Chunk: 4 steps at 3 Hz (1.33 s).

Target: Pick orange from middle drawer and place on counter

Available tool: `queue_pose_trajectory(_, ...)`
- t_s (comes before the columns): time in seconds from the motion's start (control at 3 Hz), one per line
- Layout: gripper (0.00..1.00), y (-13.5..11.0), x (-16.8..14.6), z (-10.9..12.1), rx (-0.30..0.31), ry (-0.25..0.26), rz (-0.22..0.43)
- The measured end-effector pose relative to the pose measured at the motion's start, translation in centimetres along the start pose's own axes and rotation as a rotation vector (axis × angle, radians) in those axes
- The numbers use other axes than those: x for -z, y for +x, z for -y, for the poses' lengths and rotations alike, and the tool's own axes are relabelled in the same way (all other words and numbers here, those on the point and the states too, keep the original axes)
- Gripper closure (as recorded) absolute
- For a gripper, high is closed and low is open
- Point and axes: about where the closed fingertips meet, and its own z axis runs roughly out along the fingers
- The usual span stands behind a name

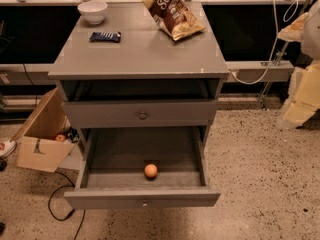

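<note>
The orange point(150, 171) lies inside the open middle drawer point(142, 198), near its front and about midway across. The drawer is pulled well out and its front carries a small round knob. Above it is a shut drawer front with a like knob. The counter point(145, 49) is the grey cabinet's flat top. My gripper point(301, 100) shows as a pale shape at the right edge of the camera view, far right of the cabinet, above the floor and well away from the orange.
On the counter stand a white bowl point(92, 11) at the back left, a dark blue snack bar point(105, 36) and a brown chip bag point(173, 13) at the back. A cardboard box point(42, 134) with clutter sits on the floor to the left. Cables trail on the floor.
</note>
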Motion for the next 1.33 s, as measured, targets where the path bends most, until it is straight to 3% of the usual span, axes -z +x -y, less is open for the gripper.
queue_pose_trajectory(0.33,0.00,0.0,0.0,0.0,0.000,0.000,0.000)
queue_pose_trajectory(0.67,0.00,0.3,-4.2,-0.6,-0.111,-0.057,0.140)
queue_pose_trajectory(1.0,0.00,-0.3,-11.6,-2.3,-0.247,-0.155,0.314)
queue_pose_trajectory(1.33,0.00,-4.3,-18.6,-3.8,-0.373,-0.216,0.489)
